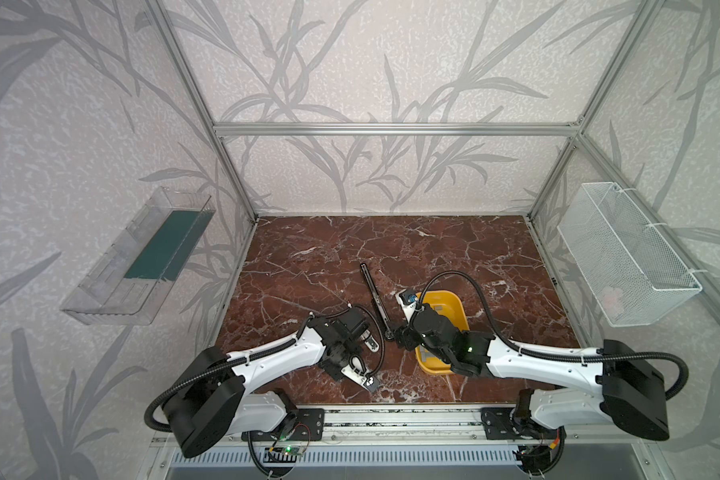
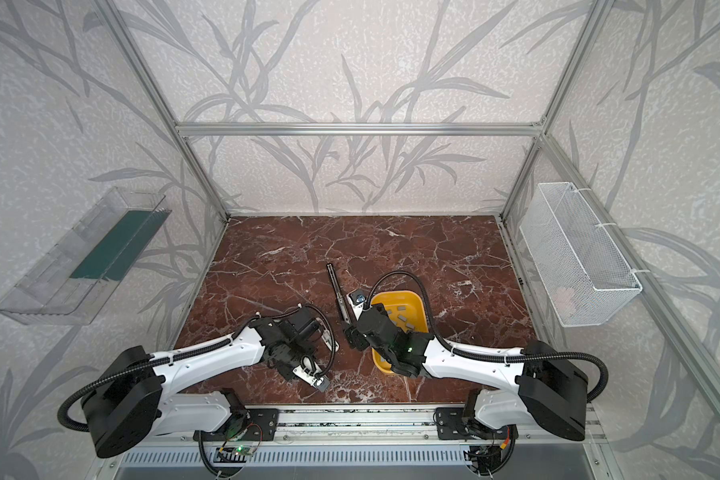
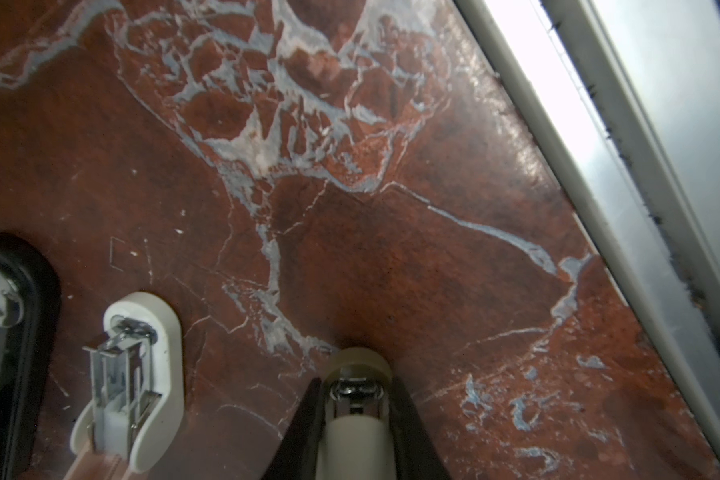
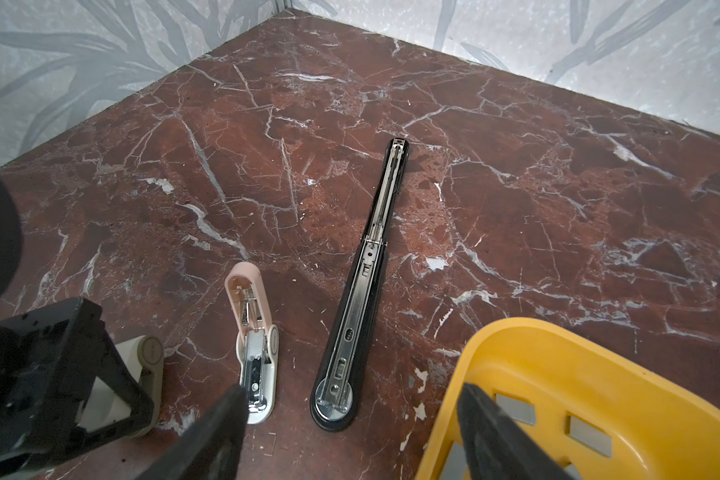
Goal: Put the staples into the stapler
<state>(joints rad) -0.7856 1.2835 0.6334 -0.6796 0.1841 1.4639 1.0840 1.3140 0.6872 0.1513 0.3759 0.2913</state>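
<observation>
Red marble tabletop (image 1: 433, 257), left end effector (image 3: 356, 386) tight around cream stapler (image 3: 358, 359)

A long black stapler (image 4: 362, 286), metal channel exposed, is laid flat. Just beside it a small pink stapler (image 4: 253, 336) is laid open; beyond that, a beige stapler (image 4: 146, 357) is clasped by the left gripper (image 4: 113, 386). Opposite, a yellow tray (image 4: 516, 353) of grey staples (image 4: 590, 436) is set. The right gripper (image 4: 352, 395) is spread wide over the black stapler's rounded end.

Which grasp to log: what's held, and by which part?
Left gripper pinches the beige stapler by its sides behind the rounded end; right gripper holds nothing.
</observation>
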